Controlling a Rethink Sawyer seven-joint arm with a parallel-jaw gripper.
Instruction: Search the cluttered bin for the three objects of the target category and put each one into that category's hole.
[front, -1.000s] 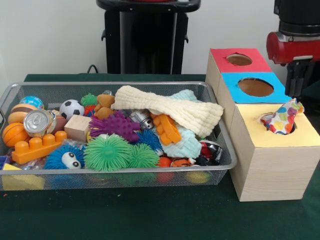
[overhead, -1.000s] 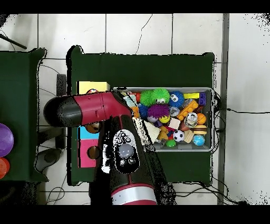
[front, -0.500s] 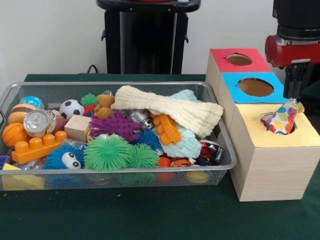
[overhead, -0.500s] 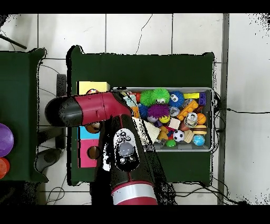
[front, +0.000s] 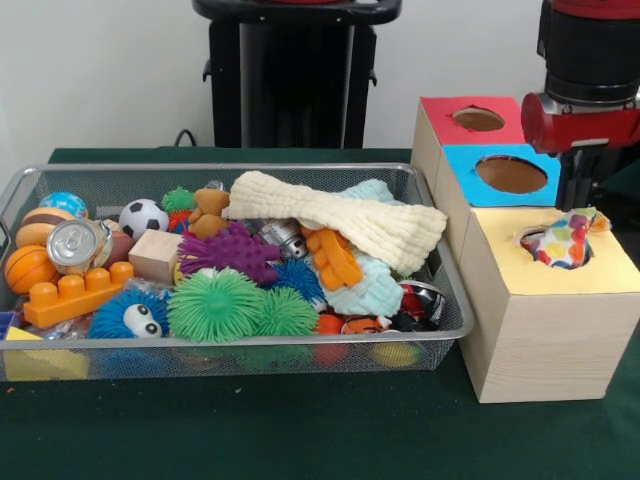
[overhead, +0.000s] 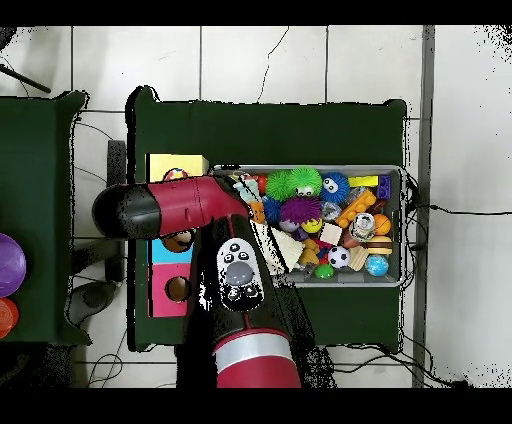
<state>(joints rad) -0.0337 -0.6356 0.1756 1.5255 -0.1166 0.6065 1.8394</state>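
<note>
Front view: the wire mesh bin (front: 440, 335) fills the left and centre, heaped with toys. A cream waffle cloth (front: 335, 220) lies across the top of the heap toward 2 o'clock, with a pale teal cloth (front: 370, 290) under it. At 9 o'clock sit a silver can (front: 75, 243), an orange building brick (front: 75, 295) and a small basketball (front: 25, 268); a soccer ball (front: 143, 216) lies toward 11 o'clock. A purple spiky toy (front: 230, 250) is at the centre, with 2 green spiky balls (front: 215, 305) and a blue fuzzy ball with an eye (front: 125, 318) toward 6 o'clock.

At 3 o'clock from the bin stands the wooden sorting box (front: 540, 340) with 3 holes: red top (front: 478, 118) farthest, blue top (front: 510, 173) in the middle, yellow top (front: 600, 270) nearest. A polka-dot cloth (front: 565, 240) is stuffed partway into the yellow top's hole, its upper folds sticking out. The red and black arm (front: 585, 110) hangs just above it at 12 o'clock; the gripper (front: 578, 185) shows only as dark bars, and whether its fingers are spread or closed cannot be told.

Overhead view: the arm (overhead: 185, 205) covers the box at 9 o'clock of the bin (overhead: 400, 225), hiding the gripper. The yellow top (overhead: 175, 163) peeks out at 12 o'clock of the arm, the red top (overhead: 170, 292) at 6 o'clock.
</note>
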